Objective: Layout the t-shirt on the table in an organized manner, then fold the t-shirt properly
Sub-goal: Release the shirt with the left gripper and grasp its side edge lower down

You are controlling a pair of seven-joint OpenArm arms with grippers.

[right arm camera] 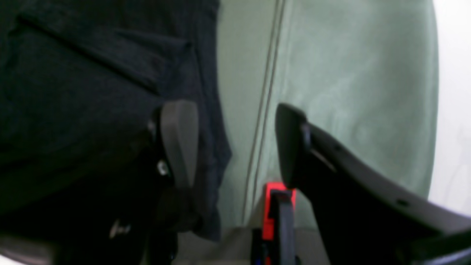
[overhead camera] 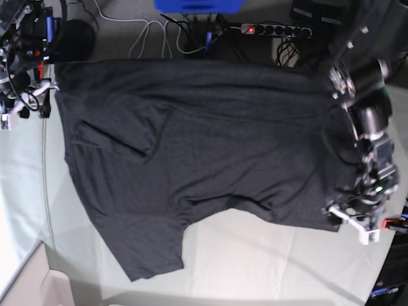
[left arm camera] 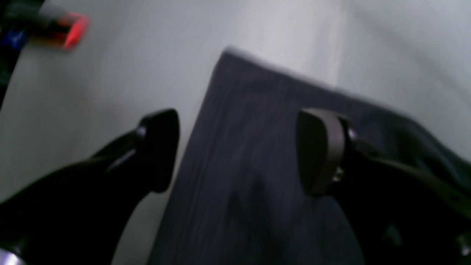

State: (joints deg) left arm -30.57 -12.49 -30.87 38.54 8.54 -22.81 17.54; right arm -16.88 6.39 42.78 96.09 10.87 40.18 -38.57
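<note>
From my remote station I read the overhead view from its left edge to its right. At about 10 o'clock the right gripper [overhead camera: 25, 102] sits at the shirt's corner near the table edge. In its wrist view the jaws stand apart: one finger [right arm camera: 180, 140] rests over the dark hem, the other is over bare cloth, and nothing is pinched between them. I judge this arm is stationed there because the corner it tends has been drawn out to the table's edge, close to a red clamp [right arm camera: 274, 206].

The t-shirt [overhead camera: 204, 146] fills the middle of the table [overhead camera: 255, 261], lying flat from 9 o'clock to 3 o'clock. It is charcoal, soft, mostly smooth. One sleeve is folded onto the body at about 10 o'clock, leaving a diagonal crease. A curved hollow in the lower edge opens at 6 o'clock, and a long flap runs down toward 7 o'clock. No print shows on this face.

At about 4 o'clock the left gripper [left arm camera: 237, 151] hangs over the opposite corner, jaws wide and empty, the fabric lying loose beneath them. I judge that corner released where it was meant to lie. The layout looks nearly complete; folding has not begun.
</note>
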